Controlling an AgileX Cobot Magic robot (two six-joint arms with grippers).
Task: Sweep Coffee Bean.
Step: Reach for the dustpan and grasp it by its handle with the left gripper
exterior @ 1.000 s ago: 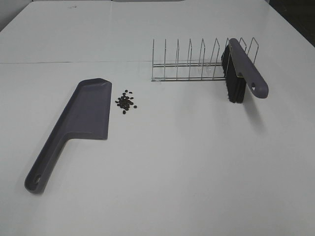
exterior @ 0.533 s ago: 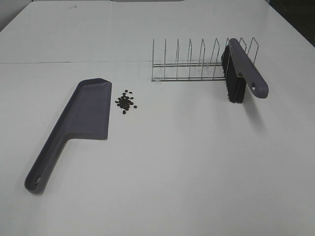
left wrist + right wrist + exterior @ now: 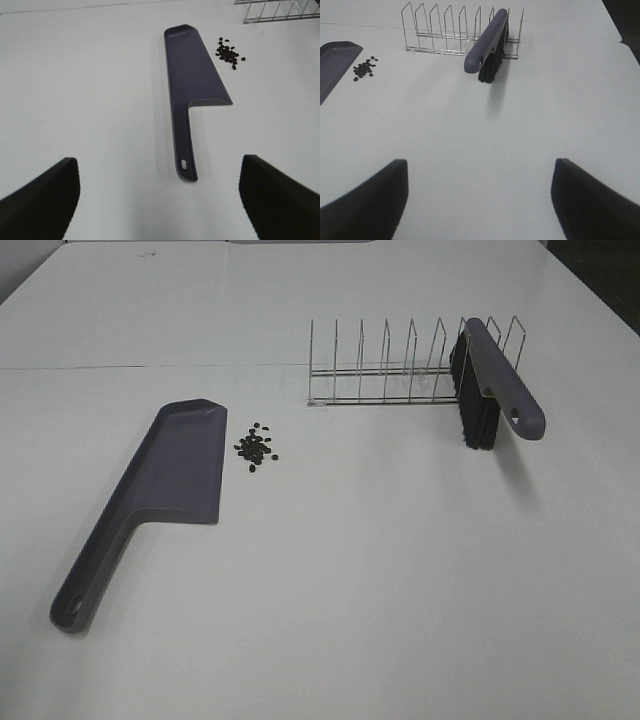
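Observation:
A small cluster of dark coffee beans point(image 3: 256, 448) lies on the white table just right of the grey-purple dustpan point(image 3: 165, 485), which lies flat with its handle toward the near left. The beans point(image 3: 229, 52) and dustpan point(image 3: 192, 80) also show in the left wrist view, ahead of my left gripper point(image 3: 160, 200), whose jaws stand wide open and empty. A grey brush point(image 3: 497, 380) with black bristles leans in a wire rack point(image 3: 385, 370). My right gripper point(image 3: 479, 200) is open and empty, well short of the brush point(image 3: 487, 40). Neither gripper shows in the exterior high view.
The wire rack point(image 3: 455, 30) stands at the back right of the white table point(image 3: 360, 570). A seam point(image 3: 150, 367) crosses the table behind the dustpan. The table's right edge point(image 3: 625, 40) meets a dark floor.

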